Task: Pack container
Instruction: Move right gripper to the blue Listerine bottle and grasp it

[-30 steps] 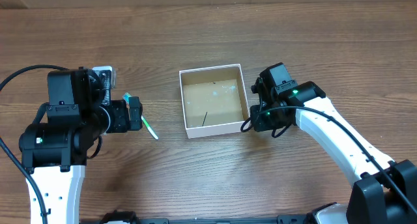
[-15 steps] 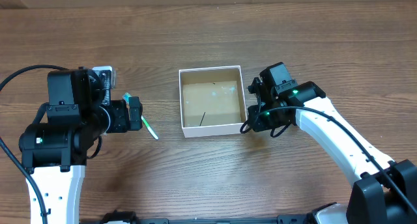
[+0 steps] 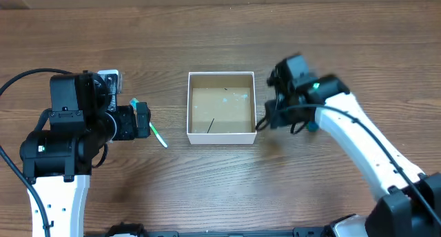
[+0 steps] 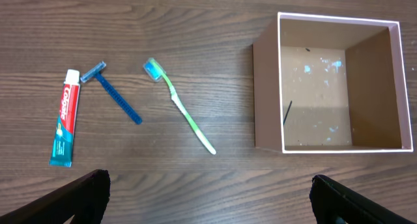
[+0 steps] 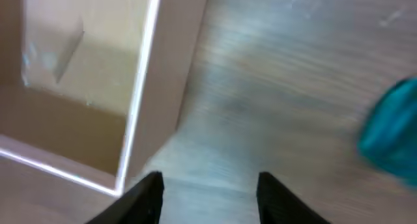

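The container (image 3: 222, 136), a square shallow box with white walls and a brown, empty inside, sits at the table's middle. It also shows in the left wrist view (image 4: 266, 87) and the right wrist view (image 5: 163, 74). My right gripper (image 3: 264, 120) is open and empty just off the box's right wall, near its front corner (image 5: 208, 191); that view is blurred by motion. My left gripper (image 3: 142, 120) is open and empty (image 4: 208, 191), left of the box. A green toothbrush (image 4: 184, 112) lies between it and the box (image 3: 158, 134).
A blue razor (image 4: 115, 94) and a red, white and teal toothpaste tube (image 4: 64, 117) lie left of the toothbrush, under my left arm in the overhead view. A teal object (image 5: 394, 126) lies right of my right gripper. Bare wood surrounds the box.
The box has turned square to the table and slid a little left. My right arm has swung slightly up and forward along the box's right side. The left arm has not moved.
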You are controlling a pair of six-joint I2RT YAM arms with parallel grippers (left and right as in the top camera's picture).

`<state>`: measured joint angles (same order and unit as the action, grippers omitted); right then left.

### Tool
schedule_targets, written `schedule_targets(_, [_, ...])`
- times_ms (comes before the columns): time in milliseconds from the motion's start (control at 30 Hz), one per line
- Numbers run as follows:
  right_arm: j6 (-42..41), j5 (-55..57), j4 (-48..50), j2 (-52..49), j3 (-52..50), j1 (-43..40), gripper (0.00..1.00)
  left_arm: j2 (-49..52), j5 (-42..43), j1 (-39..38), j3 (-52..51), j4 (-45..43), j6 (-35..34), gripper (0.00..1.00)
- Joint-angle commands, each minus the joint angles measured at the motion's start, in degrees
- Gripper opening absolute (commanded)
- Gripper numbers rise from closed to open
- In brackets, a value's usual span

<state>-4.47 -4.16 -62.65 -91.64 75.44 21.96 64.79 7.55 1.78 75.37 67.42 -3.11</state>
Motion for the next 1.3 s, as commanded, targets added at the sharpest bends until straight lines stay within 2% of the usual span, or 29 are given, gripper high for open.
schedule_targets(0, [-2.64, 11.39, -4.02, 0.66, 15.39, 0.04, 0.5, -0.17, 0.85, 0.44, 1.46, -0.37, -1.18, 1.0])
schedule_targets(33, [-5.11, 14.29, -5.55, 0.68, 19.89, -0.22, 0.53, -0.17, 0.85, 0.44, 1.46, -0.35, -1.18, 1.0])
schedule_targets(67, [-7.1, 15.89, -6.84, 0.76, 23.87, -1.18, 0.66, -0.17, 0.85, 0.44, 1.46, -0.33, -1.18, 1.0])
schedule_targets(100, [-7.91, 16.04, -7.61, 0.76, 25.92, -2.29, 0.73, -0.17, 0.85, 0.44, 1.46, -0.33, -1.18, 1.0])
schedule_targets(167, [-8.26, 15.91, -8.74, 0.74, 27.3, -6.69, 0.75, -0.17, 0.85, 0.44, 1.46, -0.33, -1.18, 1.0])
schedule_targets(200, [-9.31, 14.45, -11.72, 0.15, 26.95, -13.55, 0.76, -0.17, 0.85, 0.44, 1.44, -0.33, -1.18, 1.0])
schedule_targets(300, [-8.55, 9.86, -12.9, -0.02, 25.7, -20.24, 0.77, -0.17, 0.85, 0.44, 1.44, -0.35, -1.18, 1.0])
schedule_targets(433, [-4.26, 3.56, -13.05, -0.02, 21.57, -24.87, 0.78, -0.17, 0.85, 0.44, 1.46, -0.37, -1.18, 1.0])
schedule_targets(900, [-4.31, 3.41, -8.37, -1.73, 9.66, -22.8, 0.86, -0.17, 0.85, 0.44, 1.44, -0.39, -1.18, 1.0])
schedule_targets(1267, [-4.28, 2.32, -7.72, -5.97, 8.92, -22.12, 0.86, -0.17, 0.85, 0.44, 1.44, -0.39, -1.18, 1.0])
